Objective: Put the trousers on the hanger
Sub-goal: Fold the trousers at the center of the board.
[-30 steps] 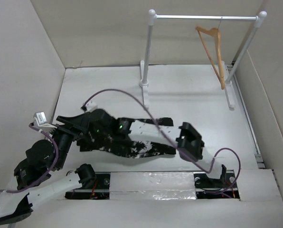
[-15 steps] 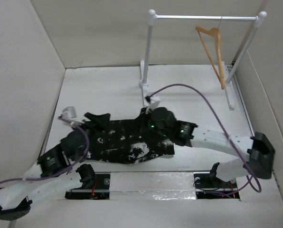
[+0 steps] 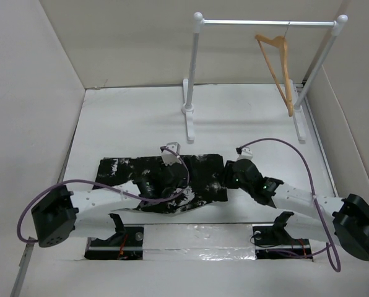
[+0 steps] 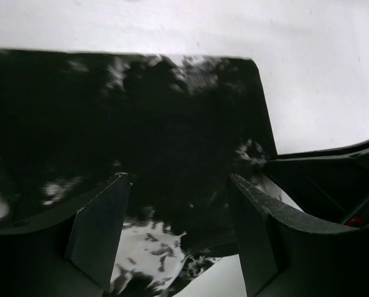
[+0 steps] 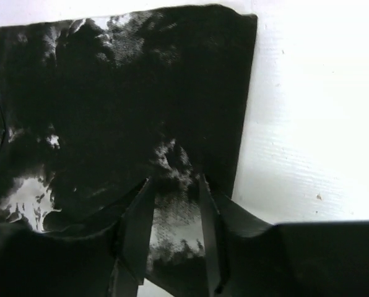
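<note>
Two moves in: your left gripper (image 4: pixel 177 179) now hangs wide over the trousers (image 3: pixel 203 170), right gripper (image 5: pixel 175 182) narrow at their edge, grip unclear; hanger (image 3: pixel 287 80) untouched.

I've got a white rack (image 3: pixel 246 23) standing at the back, from the middle to the right, of the white surface (image 3: pixel 129 117), beige walls (image 3: pixel 30 80) around.

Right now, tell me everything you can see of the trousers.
The trousers are soft black fabric with white splatter, lying flat in a rough rectangle on the white table near the arms. The left gripper stands open over their middle; the right gripper straddles their right edge, grip unclear. They are off the hanger.
</note>
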Controlling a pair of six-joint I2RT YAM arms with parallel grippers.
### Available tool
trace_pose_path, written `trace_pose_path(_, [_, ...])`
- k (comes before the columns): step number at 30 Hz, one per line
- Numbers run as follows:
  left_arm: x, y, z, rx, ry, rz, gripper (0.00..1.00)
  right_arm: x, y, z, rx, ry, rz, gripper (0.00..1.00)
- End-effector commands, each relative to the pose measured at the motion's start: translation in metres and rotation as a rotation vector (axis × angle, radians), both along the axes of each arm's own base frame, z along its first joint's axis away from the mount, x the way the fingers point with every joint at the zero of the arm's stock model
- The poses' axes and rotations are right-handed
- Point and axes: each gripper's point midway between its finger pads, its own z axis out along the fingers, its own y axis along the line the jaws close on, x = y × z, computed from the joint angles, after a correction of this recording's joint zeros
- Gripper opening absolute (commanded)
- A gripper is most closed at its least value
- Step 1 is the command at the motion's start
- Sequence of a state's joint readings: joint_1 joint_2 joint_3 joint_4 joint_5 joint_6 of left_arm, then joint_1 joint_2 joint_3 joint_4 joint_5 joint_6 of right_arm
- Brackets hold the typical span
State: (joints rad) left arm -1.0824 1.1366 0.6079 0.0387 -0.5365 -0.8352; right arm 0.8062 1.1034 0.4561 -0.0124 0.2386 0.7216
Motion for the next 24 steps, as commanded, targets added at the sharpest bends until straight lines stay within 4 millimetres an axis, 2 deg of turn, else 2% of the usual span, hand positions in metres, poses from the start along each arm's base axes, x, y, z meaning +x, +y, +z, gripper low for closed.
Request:
trace_pose_path(1, [-0.007, -0.039, -0.002, -0.109, 0.0, -0.098, 0.61, -0.011, -0.004, -0.024, 0.071, 0.057, -0.058, 0.38])
trace_pose_path(4, [-0.016, -0.048, -0.029, -0.073, 0.046, -0.118, 0.6, -0.029, -0.014, -0.052, 0.04, 0.121, -0.089, 0.37])
trace_pose_path(6, [-0.026, -0.053, -0.045, -0.03, 0.069, -0.144, 0.6, -0.032, -0.017, -0.056, 0.036, 0.13, -0.094, 0.37])
trace_pose_path(9, [-0.029, -0.055, -0.054, -0.008, 0.081, -0.134, 0.59, -0.03, -0.021, -0.039, 0.03, 0.102, -0.099, 0.4])
trace_pose_path(11, [-0.031, -0.056, -0.049, 0.006, 0.062, -0.123, 0.58, -0.026, -0.022, -0.015, 0.017, 0.051, -0.091, 0.45])
trace_pose_path(12, [-0.033, -0.056, -0.041, 0.014, 0.033, -0.114, 0.57, -0.015, -0.016, 0.026, 0.078, -0.048, -0.087, 0.53])
trace_pose_path(13, [-0.035, -0.058, -0.036, 0.007, 0.029, -0.123, 0.57, -0.017, -0.02, 0.034, 0.07, -0.082, -0.064, 0.56])
trace_pose_path(15, [-0.034, -0.059, -0.023, -0.001, -0.004, -0.121, 0.56, -0.004, -0.033, 0.102, 0.08, -0.235, -0.069, 0.55])
trace_pose_path(16, [-0.037, -0.061, -0.011, -0.021, -0.025, -0.134, 0.54, 0.0, -0.039, 0.127, 0.083, -0.291, -0.073, 0.5])
trace_pose_path(17, [-0.037, -0.061, -0.002, -0.026, -0.048, -0.133, 0.53, 0.01, -0.052, 0.173, 0.111, -0.375, -0.115, 0.38])
trace_pose_path(18, [-0.035, -0.059, 0.01, -0.046, -0.073, -0.129, 0.51, 0.014, -0.062, 0.198, 0.075, -0.454, -0.11, 0.06])
trace_pose_path(19, [-0.037, -0.06, 0.017, -0.059, -0.09, -0.134, 0.41, 0.019, -0.072, 0.222, 0.06, -0.513, -0.125, 0.0])
trace_pose_path(20, [-0.037, -0.06, 0.022, -0.073, -0.099, -0.14, 0.35, 0.03, -0.092, 0.236, 0.02, -0.535, -0.183, 0.0])
trace_pose_path(21, [-0.037, -0.059, 0.032, -0.081, -0.127, -0.155, 0.3, 0.033, -0.106, 0.281, 0.011, -0.617, -0.212, 0.0])
trace_pose_path(22, [-0.037, -0.061, 0.041, -0.099, -0.149, -0.168, 0.15, 0.045, -0.113, 0.29, -0.024, -0.621, -0.239, 0.0])
trace_pose_path(23, [-0.036, -0.063, 0.052, -0.105, -0.17, -0.177, 0.08, 0.053, -0.117, 0.307, -0.021, -0.654, -0.245, 0.0])
trace_pose_path(24, [-0.035, -0.061, 0.064, -0.094, -0.202, -0.19, 0.04, 0.062, -0.144, 0.338, -0.05, -0.712, -0.32, 0.0])
